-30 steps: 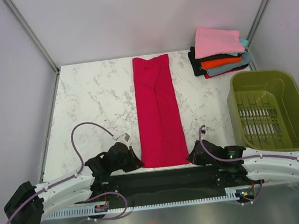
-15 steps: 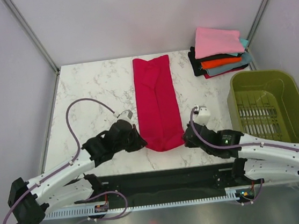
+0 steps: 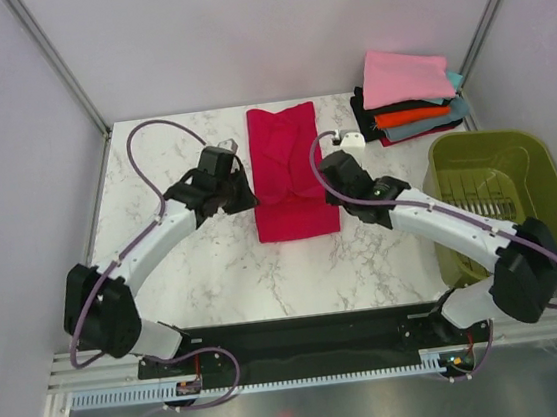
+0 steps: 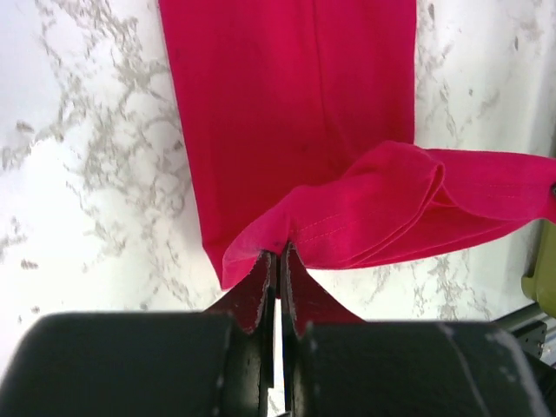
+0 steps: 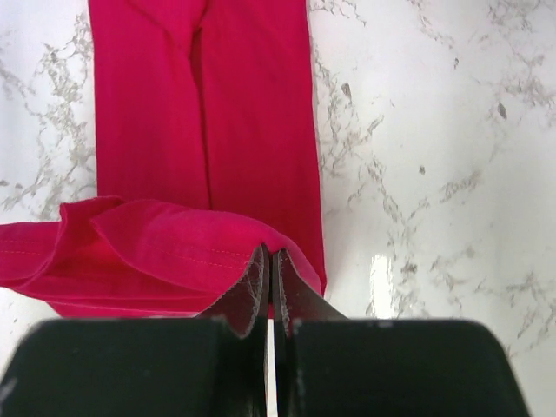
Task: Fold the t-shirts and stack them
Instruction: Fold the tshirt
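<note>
1. The red t-shirt (image 3: 293, 182) is lying mid-table, its near end being held doubled over its far half by the left gripper (image 4: 278, 261) and right gripper (image 5: 268, 261), each clamped tight on a hem corner.
2. A green basket (image 3: 549, 198) is sitting to the right, with a stack of folded shirts (image 3: 409, 98) behind it.
3. The side and near table (image 3: 185, 269) edges are lying well apart from the red shirt.
4. Being counted: at least five folded colours, one basket.
</note>
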Motion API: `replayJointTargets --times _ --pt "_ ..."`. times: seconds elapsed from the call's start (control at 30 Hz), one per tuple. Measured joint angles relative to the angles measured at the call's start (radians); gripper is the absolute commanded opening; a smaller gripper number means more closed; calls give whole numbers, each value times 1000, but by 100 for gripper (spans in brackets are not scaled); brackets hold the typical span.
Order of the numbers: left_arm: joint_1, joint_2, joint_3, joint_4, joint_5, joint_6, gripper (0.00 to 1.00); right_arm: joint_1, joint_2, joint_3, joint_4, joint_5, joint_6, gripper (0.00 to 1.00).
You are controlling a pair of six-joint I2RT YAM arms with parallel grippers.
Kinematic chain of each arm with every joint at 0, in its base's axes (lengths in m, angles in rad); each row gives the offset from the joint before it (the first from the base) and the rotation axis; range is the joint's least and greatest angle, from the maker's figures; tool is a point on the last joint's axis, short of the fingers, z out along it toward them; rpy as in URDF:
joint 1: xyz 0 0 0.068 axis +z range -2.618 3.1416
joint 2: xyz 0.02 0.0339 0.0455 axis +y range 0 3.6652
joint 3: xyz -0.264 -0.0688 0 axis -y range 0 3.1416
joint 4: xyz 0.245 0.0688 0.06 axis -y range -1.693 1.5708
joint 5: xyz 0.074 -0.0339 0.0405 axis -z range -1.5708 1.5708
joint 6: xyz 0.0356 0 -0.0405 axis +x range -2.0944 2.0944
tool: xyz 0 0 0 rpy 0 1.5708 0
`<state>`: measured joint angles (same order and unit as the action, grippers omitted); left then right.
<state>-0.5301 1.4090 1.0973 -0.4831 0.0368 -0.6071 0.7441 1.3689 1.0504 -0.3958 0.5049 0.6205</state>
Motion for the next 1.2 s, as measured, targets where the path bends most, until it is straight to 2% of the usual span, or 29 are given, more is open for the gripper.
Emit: replayJointTargets --times 0.27,0.63,0.67,0.7,0.73,0.77,0.8,0.87,0.9,1.03,1.13,1.2 --pt "122 273 180 0 107 76 4 -147 220 121 69 -100 -94 0" --pt "177 512 414 -11 212 116 9 -228 412 244 136 -189 -147 0" --pt "182 539 441 -16 216 119 11 -235 431 258 146 -198 -151 4" --pt "185 562 461 -18 218 120 14 -243 452 277 152 -206 -154 14" --pt "191 589 486 -23 224 121 28 -252 479 301 155 -221 -158 28" --pt "198 616 511 -32 229 127 35 -261 509 327 159 -234 -162 58" --pt "206 644 535 -45 232 130 45 -272 539 355 160 -250 -167 67" --pt "225 702 607 -91 237 134 51 -294 597 410 161 -274 -181 73" --pt "236 738 660 -121 238 134 54 -307 628 445 153 -287 -187 73" --pt "277 855 903 -244 236 144 57 -369 716 602 99 -329 -200 74" --pt "299 863 1018 -302 225 157 56 -403 695 644 88 -348 -211 74" --pt "303 823 1011 -311 217 161 56 -412 644 624 93 -371 -216 74"
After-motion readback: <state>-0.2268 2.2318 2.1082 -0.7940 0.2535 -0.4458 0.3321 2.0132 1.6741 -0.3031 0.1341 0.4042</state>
